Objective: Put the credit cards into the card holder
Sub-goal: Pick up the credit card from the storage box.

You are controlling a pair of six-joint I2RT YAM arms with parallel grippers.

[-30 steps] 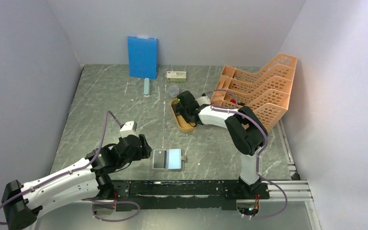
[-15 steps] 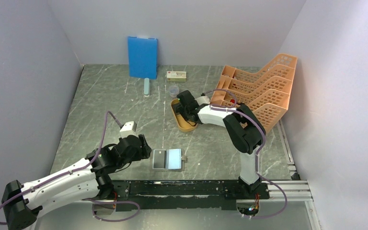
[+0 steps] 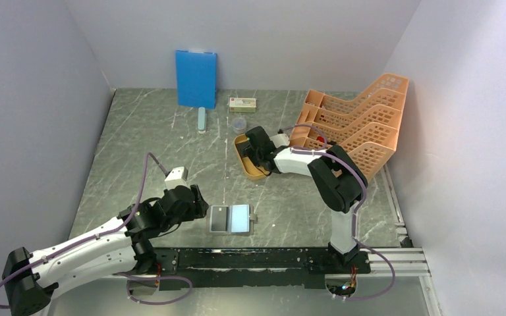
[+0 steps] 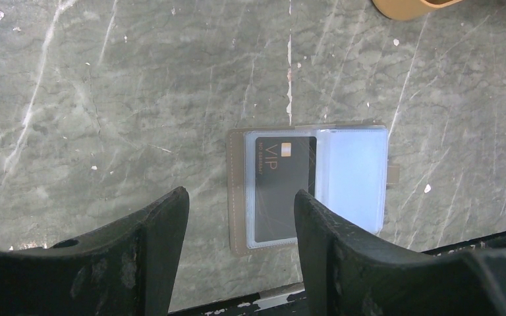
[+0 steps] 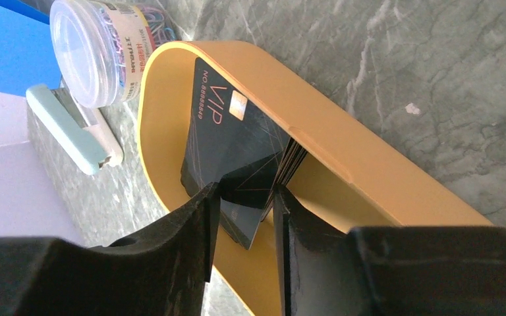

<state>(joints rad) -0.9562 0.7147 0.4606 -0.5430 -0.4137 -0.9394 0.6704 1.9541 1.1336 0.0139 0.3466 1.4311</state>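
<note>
- Near edge: the card holder (image 4: 352,178) lies open and flat, with one dark card (image 4: 280,184) in its left sleeve. The left gripper (image 4: 240,197) hovers beside it, spread and holding nothing.
- Mid-table: the right gripper (image 5: 245,197) straddles the credit cards (image 5: 237,145), which lean in the orange tray (image 5: 342,164). I cannot tell if it pinches them. Best to take only the top card and lift it clear of the tray wall.
- Beyond: the clip jar (image 5: 102,49) and blue board (image 3: 196,78) block nothing.
</note>
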